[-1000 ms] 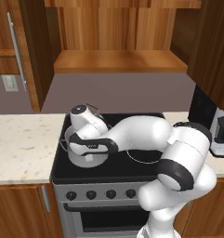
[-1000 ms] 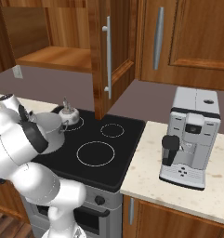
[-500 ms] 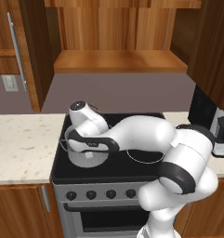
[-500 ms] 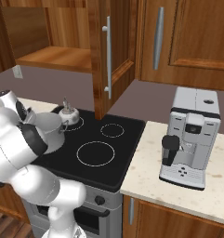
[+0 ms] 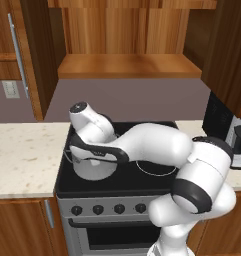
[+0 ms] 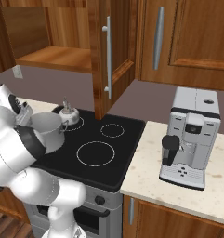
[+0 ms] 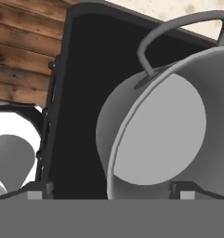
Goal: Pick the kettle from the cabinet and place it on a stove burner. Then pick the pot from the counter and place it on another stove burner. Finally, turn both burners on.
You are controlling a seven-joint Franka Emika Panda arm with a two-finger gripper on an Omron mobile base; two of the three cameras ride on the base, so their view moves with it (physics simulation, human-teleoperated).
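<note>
A: Pot [image 5: 94,167], item one: wide grey metal, straight sides, standing on the front left burner of the black stove [image 5: 122,182]. Where does the arm sit against it?

B: The white arm bends over the stove from the right, its wrist directly above the pot. In the hand view the pot's [image 7: 155,135] open mouth lies just ahead, with one loop handle [image 7: 178,32] arching up at the rim.

A: Claw, state?

B: Claw [image 7: 111,191]: jaws spread wide, the pot's rim passing between the two dark finger tips [image 7: 36,190], nothing gripped (the pot rests on the stove by its own weight).

A: Item two, the kettle?

B: Kettle [image 6: 69,114]: small, shiny, arched handle upright, on the rear left burner, just behind the pot [image 6: 48,130] in the right base view.

A: Moving right across the stove?

B: Two ringed burners, front [image 6: 95,153] and rear [image 6: 112,130], both bare. A row of dark knobs [image 5: 108,209] runs along the front panel.

A: Further right?

B: Bench [image 6: 178,190]: cream speckled stone, carrying a grey coffee machine [image 6: 190,137]. A matching stretch of bench [image 5: 22,160] lies left of the stove.

A: Above?

B: Cabinet [image 5: 127,65]: reddish-brown wood, shelf exposed, its door [image 6: 106,56] swung open with a vertical silver bar handle.
</note>
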